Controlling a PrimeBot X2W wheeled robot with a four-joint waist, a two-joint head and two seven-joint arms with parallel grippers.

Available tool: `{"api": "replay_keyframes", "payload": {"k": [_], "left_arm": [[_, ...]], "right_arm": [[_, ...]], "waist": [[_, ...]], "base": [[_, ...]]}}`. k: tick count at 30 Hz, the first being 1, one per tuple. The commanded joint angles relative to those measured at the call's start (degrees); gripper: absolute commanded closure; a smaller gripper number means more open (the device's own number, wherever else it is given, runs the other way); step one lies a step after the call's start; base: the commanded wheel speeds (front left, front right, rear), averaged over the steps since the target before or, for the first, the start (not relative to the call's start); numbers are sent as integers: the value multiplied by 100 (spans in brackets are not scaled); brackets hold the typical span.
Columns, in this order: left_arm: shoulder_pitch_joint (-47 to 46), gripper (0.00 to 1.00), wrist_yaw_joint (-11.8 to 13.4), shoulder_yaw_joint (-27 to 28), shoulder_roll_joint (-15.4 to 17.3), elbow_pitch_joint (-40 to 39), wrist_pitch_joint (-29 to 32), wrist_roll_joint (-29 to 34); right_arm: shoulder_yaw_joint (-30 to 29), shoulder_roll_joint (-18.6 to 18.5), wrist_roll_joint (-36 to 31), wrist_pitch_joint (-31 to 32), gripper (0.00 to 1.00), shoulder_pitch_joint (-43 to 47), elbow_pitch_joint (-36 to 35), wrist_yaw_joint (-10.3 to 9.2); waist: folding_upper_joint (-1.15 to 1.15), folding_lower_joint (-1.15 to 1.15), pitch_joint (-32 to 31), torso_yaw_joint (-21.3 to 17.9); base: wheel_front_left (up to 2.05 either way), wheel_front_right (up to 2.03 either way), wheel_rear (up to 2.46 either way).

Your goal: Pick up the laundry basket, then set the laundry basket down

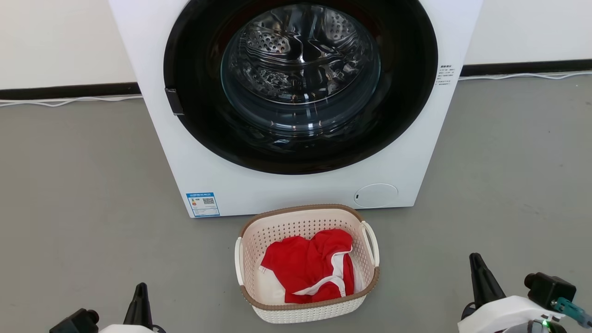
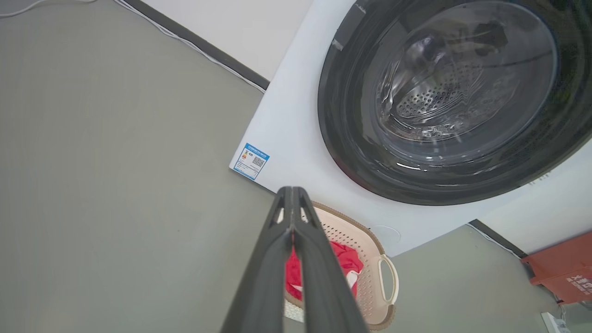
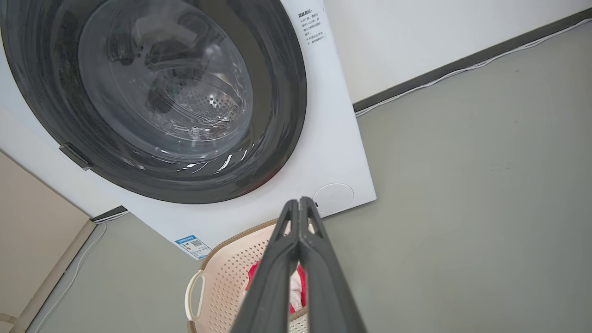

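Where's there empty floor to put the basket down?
Bare grey floor lies left of the washing machine and the laundry basket, back to the white cable by the wall. The right side is just as bare. The middle is crowded: the basket sits close in front of the machine.

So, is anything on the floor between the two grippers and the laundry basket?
Nothing visible. Only grey floor separates the left gripper and the right gripper from the laundry basket; the washing machine stands behind it.
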Motion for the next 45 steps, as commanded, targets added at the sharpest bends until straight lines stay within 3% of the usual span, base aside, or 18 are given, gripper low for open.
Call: {"api": "replay_keyframes", "payload": {"k": [1, 45], "left_arm": [[-269, 100, -61, 27, 71, -181, 34, -175], [-436, 100, -191, -70, 113, -584, 777, -2989]], "right_arm": [[4, -35, 203, 58, 100, -192, -210, 12], [-164, 71, 3337, 786, 100, -194, -755, 26]], "waist": [[0, -1, 2, 2], [0, -1, 63, 69]], "base": [[0, 0, 0], [0, 0, 0]]}}
